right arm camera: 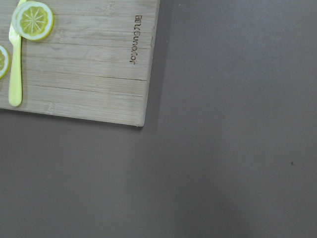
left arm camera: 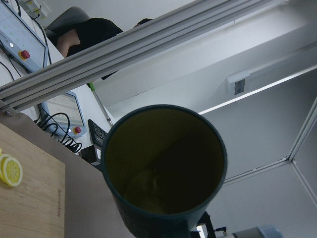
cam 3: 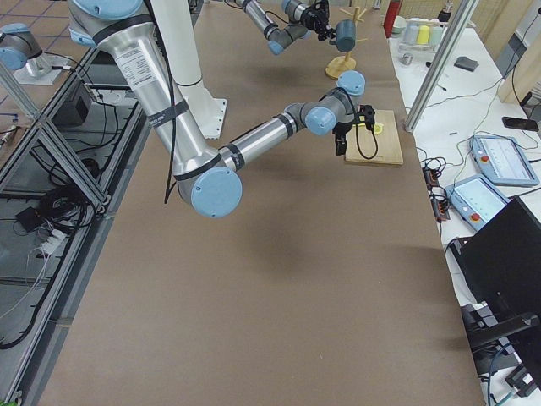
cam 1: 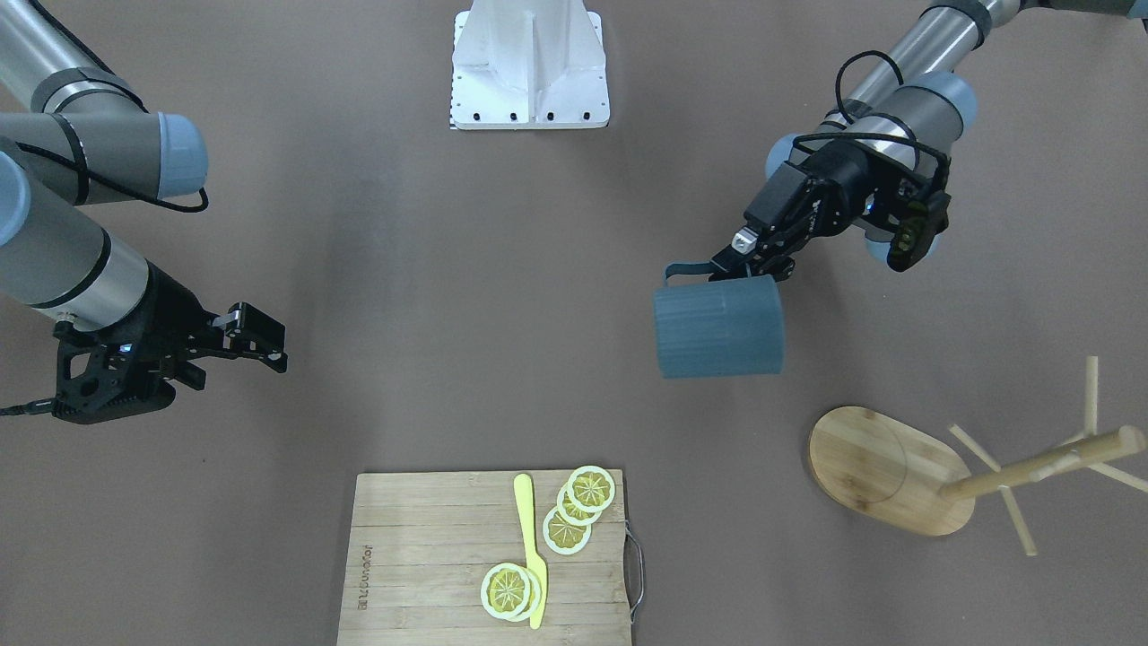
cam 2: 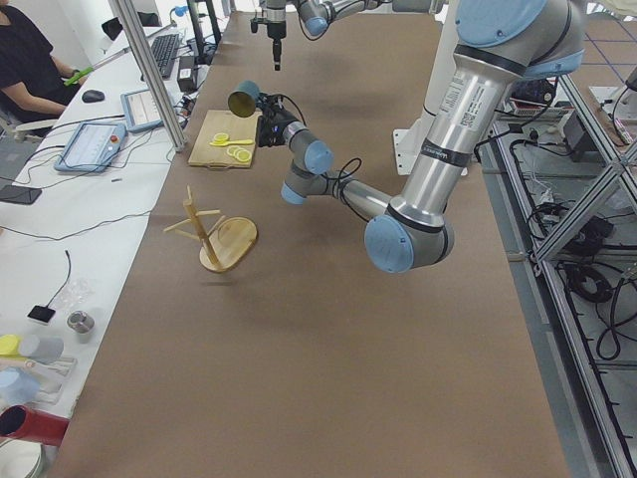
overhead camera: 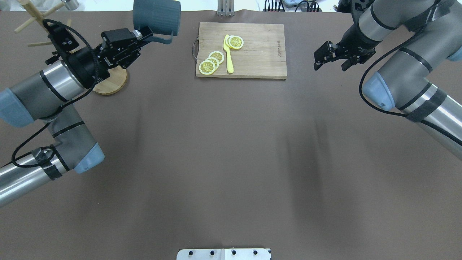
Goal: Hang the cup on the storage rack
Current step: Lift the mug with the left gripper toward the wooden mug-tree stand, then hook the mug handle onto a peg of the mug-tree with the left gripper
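Cups: one, dark teal-blue cup (cam 1: 717, 327), faintly ribbed, olive-yellow inside, held clear above the brown table (overhead camera: 231, 144) and tipped on its side, mouth turned toward the table's left end. Grippers: two. Left gripper (cam 1: 744, 263) was clamped on the cup's loop handle; the cup's body hung just beyond the fingertips, on their far side, with the handle on the side nearer the robot. Right gripper (cam 1: 235, 352) hung over bare table at the right, jaws apart and holding nothing, well apart from the cup. Storage racks: one, bamboo storage rack (cam 1: 861, 458), upright on its oval base at the far left of the table, thin pegs sticking out from a round post; the cup hung near it, to its right, touching no peg. Cutting boards: one, slatted bamboo cutting board (cam 1: 421, 538) with a wire handle, at the far middle edge, to the right of the cup. Lemon slices (cam 1: 592, 489): five as far as overlap allowed, on the board. Knives: one, yellow knife (cam 1: 529, 538), lying among the slices.
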`<state>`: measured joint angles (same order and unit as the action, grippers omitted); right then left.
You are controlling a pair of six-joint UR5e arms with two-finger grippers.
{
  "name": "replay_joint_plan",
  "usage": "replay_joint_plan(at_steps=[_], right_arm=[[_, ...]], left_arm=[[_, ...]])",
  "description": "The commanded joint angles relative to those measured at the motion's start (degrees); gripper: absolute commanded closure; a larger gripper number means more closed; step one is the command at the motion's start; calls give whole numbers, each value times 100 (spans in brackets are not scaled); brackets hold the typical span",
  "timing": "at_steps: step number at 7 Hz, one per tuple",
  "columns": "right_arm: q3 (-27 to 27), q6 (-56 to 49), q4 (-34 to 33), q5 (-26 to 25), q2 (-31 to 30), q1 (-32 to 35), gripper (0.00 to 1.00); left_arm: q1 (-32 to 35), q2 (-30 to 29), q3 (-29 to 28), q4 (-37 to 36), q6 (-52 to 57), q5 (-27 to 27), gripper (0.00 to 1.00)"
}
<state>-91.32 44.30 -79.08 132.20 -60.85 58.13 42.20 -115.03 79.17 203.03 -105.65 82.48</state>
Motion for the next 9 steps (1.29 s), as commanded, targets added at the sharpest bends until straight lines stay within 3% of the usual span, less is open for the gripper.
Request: replay_joint_plan(at_steps=[1, 4, 6, 9], right_arm=[[-79, 8, 33, -1, 3, -4, 1], [-123, 26, 33, -1, 3, -4, 1], [-158, 35, 33, -1, 3, -4, 1], [-167, 35, 33, -10, 3, -4, 1]], left_arm=[[25, 7, -594, 878, -1024, -906, 100], [218, -37, -849, 844, -2683, -2093, 100], [263, -125, -1315, 652, -3442, -2358, 100], [623, -196, -1448, 167, -4112, -2351, 100]])
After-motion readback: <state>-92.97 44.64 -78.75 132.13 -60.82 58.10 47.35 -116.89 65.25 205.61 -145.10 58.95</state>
